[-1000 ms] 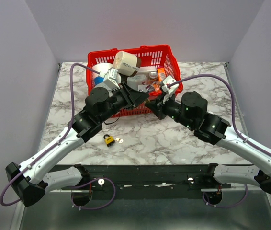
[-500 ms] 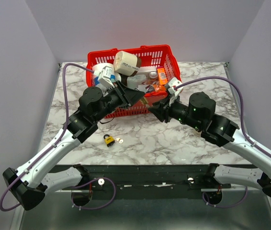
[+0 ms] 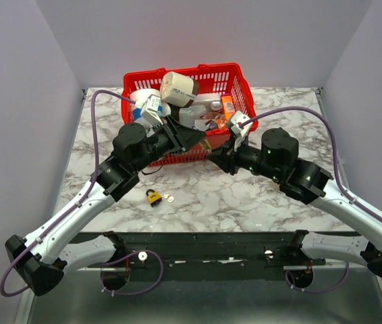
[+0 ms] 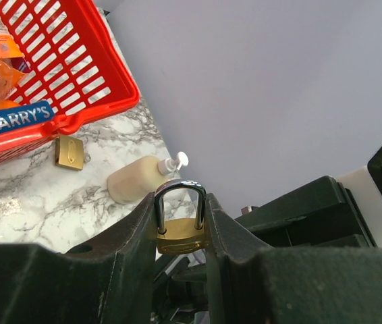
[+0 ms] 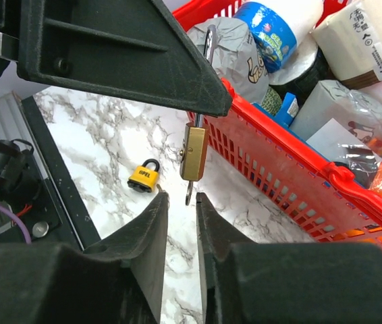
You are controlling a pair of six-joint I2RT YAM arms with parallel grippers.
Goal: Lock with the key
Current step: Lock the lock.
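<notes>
Our left hand (image 4: 181, 202) is clamped on the brass padlock (image 4: 179, 233), w/ the shackle showing btwn the fingertips. It holds the lock in the air in front of the red basket (image 3: 241, 77), above the table (image 3: 245, 196). In the right wrist view the lock hangs w/ the key (image 5: 188, 196) poking out of its lower end, so the key looks seated already. Our right hand (image 5: 181, 197) sits just under it, fingers a narrow gap apart, one each side of the key, not pinching it as far as we can see.

What's changed: half a sec ago the right arm had drawn back to the right, leaving a clear gap btwn the two hands. Now it's back in, tips near the left hand again, approx where they were a sec ago. The left hand has barely moved. We read that as a re-approach, lining up for a fresh grip on the key. The shackle looks down in the body, tho we can't tell if it's latched. Next prob. needs a close on the key, then a turn, w/ the left hand holding firm. A yellow padlock (image 3: 153, 197) lies on the table, untouched.
</notes>
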